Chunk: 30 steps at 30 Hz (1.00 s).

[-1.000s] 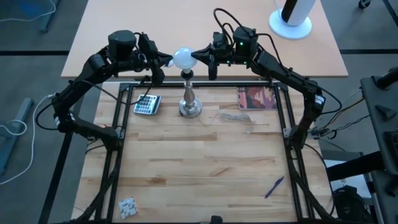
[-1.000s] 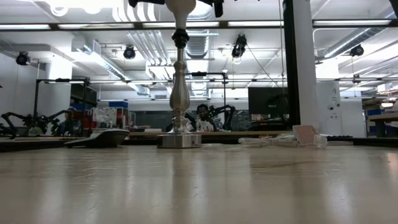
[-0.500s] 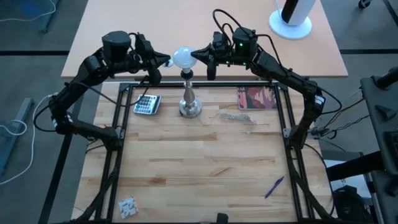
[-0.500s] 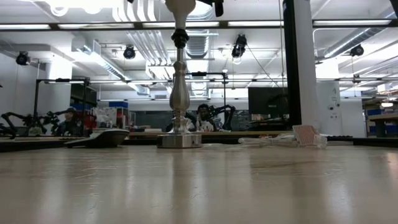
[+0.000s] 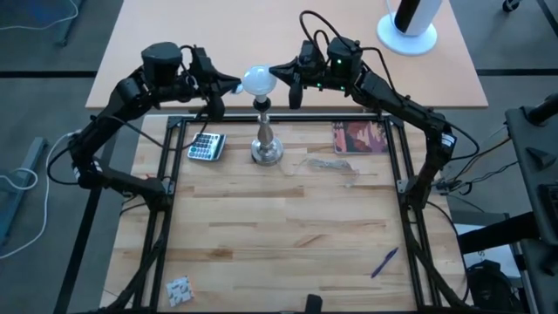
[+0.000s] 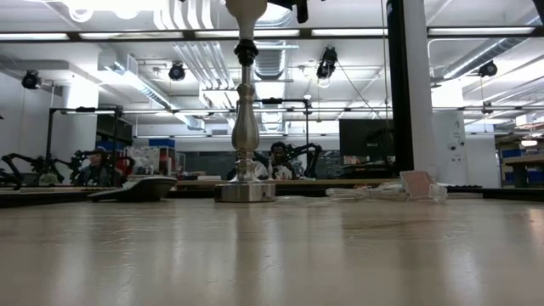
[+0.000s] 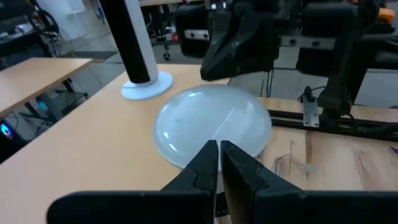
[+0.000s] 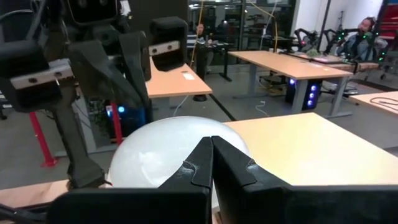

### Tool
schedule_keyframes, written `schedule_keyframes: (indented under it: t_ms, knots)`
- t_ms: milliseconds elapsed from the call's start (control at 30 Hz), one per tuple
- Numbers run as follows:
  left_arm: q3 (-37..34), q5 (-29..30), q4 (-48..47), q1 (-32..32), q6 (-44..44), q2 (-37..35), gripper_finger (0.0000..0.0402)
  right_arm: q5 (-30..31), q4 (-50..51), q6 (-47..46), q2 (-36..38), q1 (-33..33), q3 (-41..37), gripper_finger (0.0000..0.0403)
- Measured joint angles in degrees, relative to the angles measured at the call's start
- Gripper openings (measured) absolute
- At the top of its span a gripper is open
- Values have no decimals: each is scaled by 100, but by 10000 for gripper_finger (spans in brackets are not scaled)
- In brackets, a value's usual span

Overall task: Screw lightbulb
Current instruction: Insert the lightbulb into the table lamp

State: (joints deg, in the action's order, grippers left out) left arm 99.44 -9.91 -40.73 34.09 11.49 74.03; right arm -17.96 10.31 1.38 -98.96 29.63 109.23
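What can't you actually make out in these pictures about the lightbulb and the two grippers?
- Whether the lightbulb has its screw base all the way in the socket: the high view shows only the neck meeting the socket, and the low view shows only the bulb's lower part at the socket above the lamp stand.
- Whether the shut left gripper and shut right gripper touch the glass: each wrist view has the fingertips overlapping it.
- The pictured card: too small to read.

I see a light wood slat table (image 5: 279,227) with the silver lamp stand (image 5: 266,150) on it, toward the far edge. Calculator (image 5: 206,146) just left of the stand. Clear crumpled wrapper (image 5: 330,165) right of the stand, red-brown booklet (image 5: 360,138) beyond that. Blue pen (image 5: 384,262) well away toward the near right corner, small patterned scrap (image 5: 180,290) near left corner.
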Motion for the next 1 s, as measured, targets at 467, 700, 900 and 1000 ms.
schedule_keyframes:
  t_ms: [467,700,900,1000]
  knots:
    - [13,25,25,61,113,217,11,12,100,-32,-37,4,-13,0]
    - [15,46,125,76,155,244,8,-6,128,-139,-36,9,-17,0]
    - [15,157,136,87,155,246,2,-88,112,-207,-36,9,-23,0]
    - [13,193,147,92,155,246,9,-134,109,-232,-36,9,-22,0]
